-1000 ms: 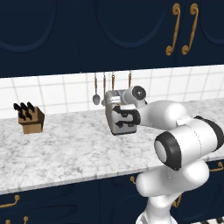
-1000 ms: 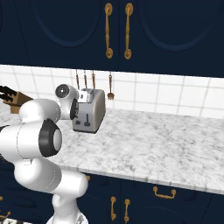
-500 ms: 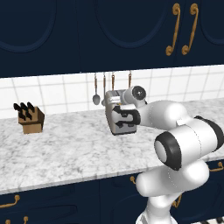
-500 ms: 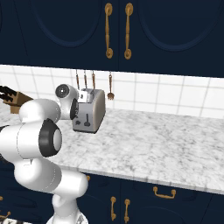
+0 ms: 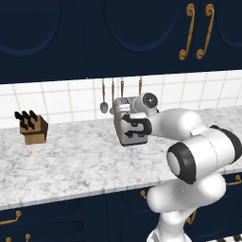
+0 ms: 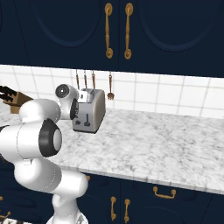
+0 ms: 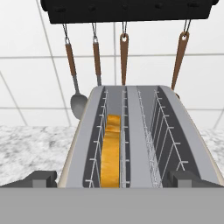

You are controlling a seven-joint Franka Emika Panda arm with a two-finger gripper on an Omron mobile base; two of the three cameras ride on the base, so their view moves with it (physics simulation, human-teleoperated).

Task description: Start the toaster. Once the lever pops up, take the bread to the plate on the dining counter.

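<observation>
Toaster (image 7: 135, 135) fills the middle of the hand view with the bread (image 7: 111, 155) sunk in its left slot, and the gripper (image 7: 111, 178), jaws spread wide and empty above it, could miss the lever (image 6: 87, 119) on the narrow face.

A long white-grey marbled stone worktop (image 5: 71, 160) is running along the tiled wall above dark navy cabinet fronts. A boxy silver-grey two-slot toaster (image 6: 92, 110) is standing directly on it, close to the wall, with a golden-brown slice of bread (image 7: 111, 151) sitting in its left slot as the hand view shows it. A small wooden knife block with dark handles (image 5: 32, 128) is resting on the worktop well apart from the toaster, toward the left end.
</observation>
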